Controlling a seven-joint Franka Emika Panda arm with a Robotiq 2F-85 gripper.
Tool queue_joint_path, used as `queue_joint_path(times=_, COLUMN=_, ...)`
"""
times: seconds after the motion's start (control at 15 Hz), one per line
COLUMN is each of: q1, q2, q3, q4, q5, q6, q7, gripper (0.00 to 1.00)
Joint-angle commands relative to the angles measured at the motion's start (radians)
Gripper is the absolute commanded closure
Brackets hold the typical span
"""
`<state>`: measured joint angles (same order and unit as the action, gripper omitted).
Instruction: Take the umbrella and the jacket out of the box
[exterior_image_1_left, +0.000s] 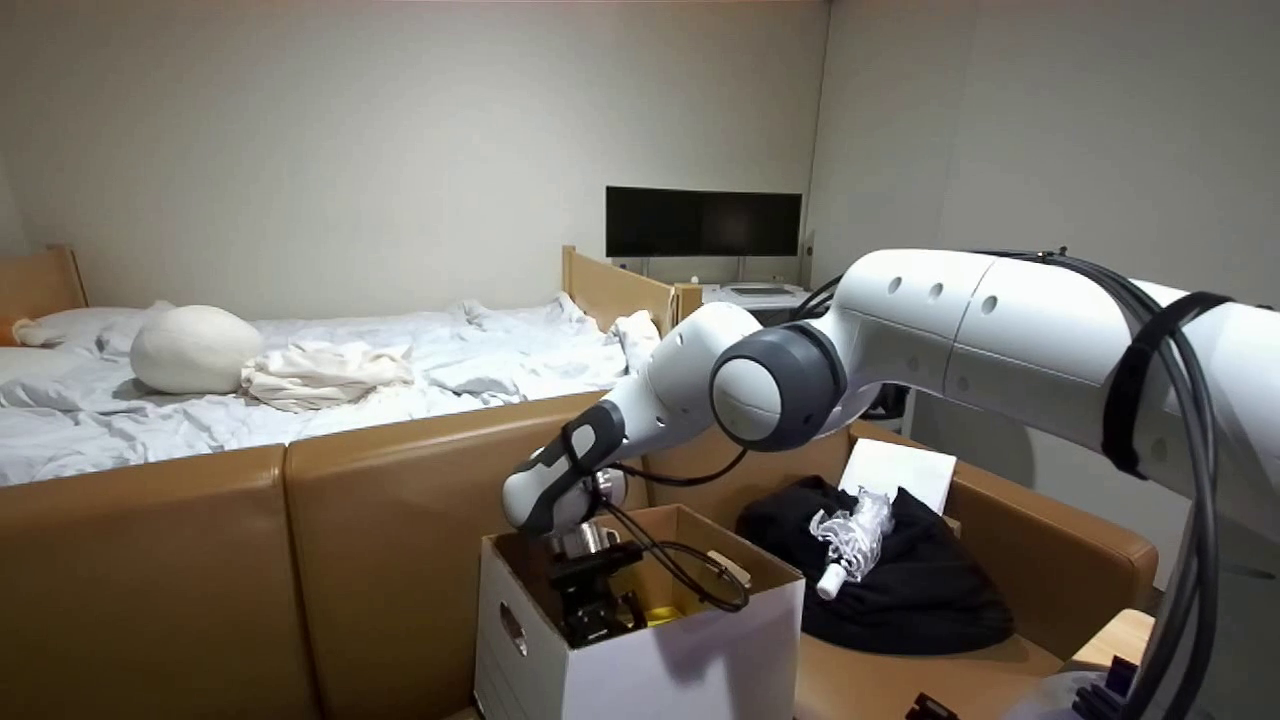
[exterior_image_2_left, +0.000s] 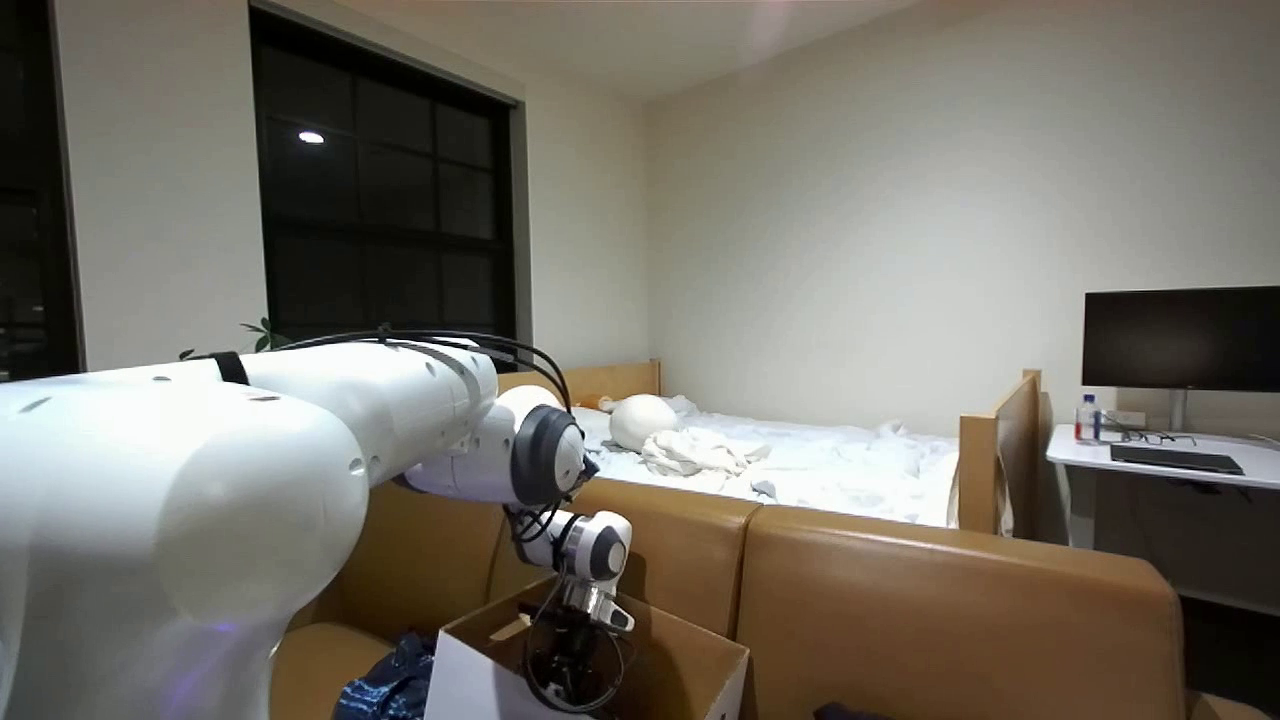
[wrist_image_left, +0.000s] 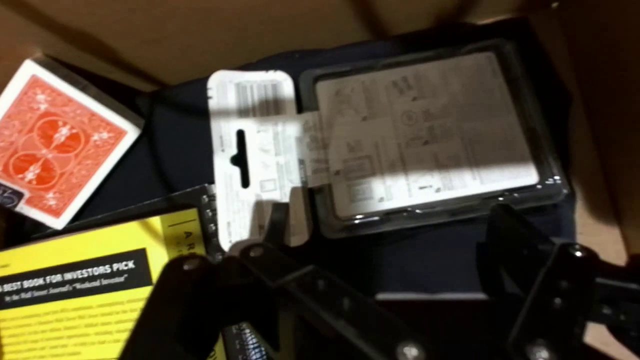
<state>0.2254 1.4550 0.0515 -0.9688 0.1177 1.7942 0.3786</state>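
The umbrella (exterior_image_1_left: 857, 535) is lying outside the box (exterior_image_1_left: 690, 665), on a black fabric heap (exterior_image_1_left: 920, 610) on the sofa (exterior_image_1_left: 880, 685) — its removal is appearing complete. The gripper (wrist_image_left: 387, 232) is hanging inside the box, jaws standing apart and gripping nothing visible. Dark cloth (wrist_image_left: 430, 267) is lying there beneath a blister pack (wrist_image_left: 425, 135); if this is the jacket, its extraction is remaining — the views are not confirming that identity.

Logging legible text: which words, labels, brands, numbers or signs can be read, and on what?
"BEST BOOK FOR INVESTORS PICK": yellow book.
"by the Wall Street Journal's 'Weekend Investor'": same book.
"AR", sideways, rest unclear: same book.
Too blurred: blister pack print; red card box corner label.
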Motion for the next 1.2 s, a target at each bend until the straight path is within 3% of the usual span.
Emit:
queue_joint_path(times=0.0, q1=-0.075, q2=0.02, q3=0.065, q4=0.053, q5=0.101, q6=-0.034, q7=0.0, gripper=0.0)
queue_joint_path(times=0.27, q1=-0.133, q2=0.009, q3=0.091, q4=0.053, q5=0.222, q6=0.004, q7=0.03, gripper=0.0)
queue_joint_path(times=0.53, q1=-0.137, q2=0.009, q3=0.076, q4=0.049, q5=0.311, q6=0.07, q7=0.167, gripper=0.0)
queue_joint_path(times=0.87, q1=-0.09, q2=0.012, q3=0.014, q4=0.052, q5=0.275, q6=0.098, q7=0.434, gripper=0.0)
queue_joint_path(times=1.13, q1=-0.085, q2=0.013, q3=-0.024, q4=0.062, q5=0.23, q6=-0.012, q7=0.61, gripper=0.0)
